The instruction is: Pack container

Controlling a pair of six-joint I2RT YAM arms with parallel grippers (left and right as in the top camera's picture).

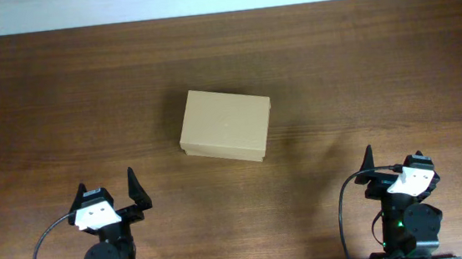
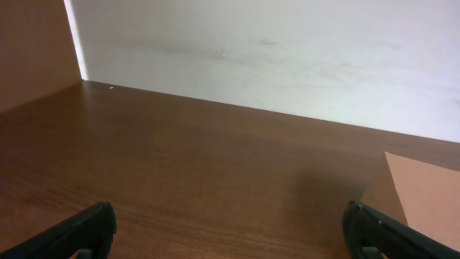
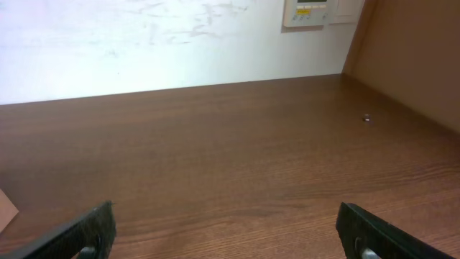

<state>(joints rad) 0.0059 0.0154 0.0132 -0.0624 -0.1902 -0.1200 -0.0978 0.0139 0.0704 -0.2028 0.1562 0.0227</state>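
The container (image 1: 226, 124) is a plain tan cardboard box with its lid shut, standing on the brown wooden table (image 1: 335, 70) near the middle. Its corner shows at the right edge of the left wrist view (image 2: 424, 191) and as a sliver at the left edge of the right wrist view (image 3: 6, 208). My left gripper (image 1: 106, 191) is open and empty at the front left, well short of the box; its jaws show wide apart in the left wrist view (image 2: 230, 234). My right gripper (image 1: 395, 164) is open and empty at the front right, also wide apart in the right wrist view (image 3: 230, 234). No pens are in view.
A white wall (image 2: 287, 50) runs behind the table's far edge. A wall control panel (image 3: 310, 12) shows in the right wrist view. A small screw (image 3: 367, 118) sits in the table top at the far right.
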